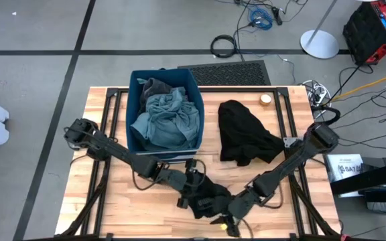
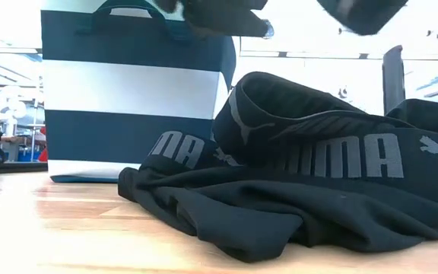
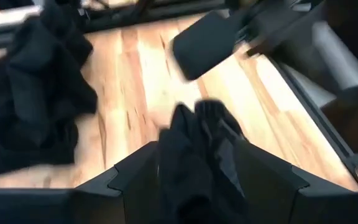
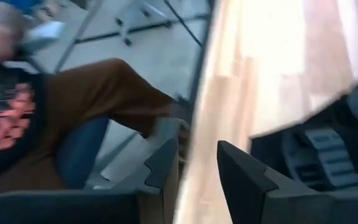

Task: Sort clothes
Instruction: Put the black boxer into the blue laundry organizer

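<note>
One wooden tabletop [image 1: 159, 201], one navy bin [image 1: 134, 107] holding two garments: grey-green [image 1: 169, 120] over dark grey [image 1: 154, 87]. Two black garments on the wood: larger [image 1: 245, 134] beside bin, smaller Puma-marked [image 1: 208, 197] at near edge. Left hand [image 1: 194, 189] closing on smaller black garment; right hand [image 1: 230, 219] just beside it, fingers [image 4: 241, 171] apart, empty.
</note>
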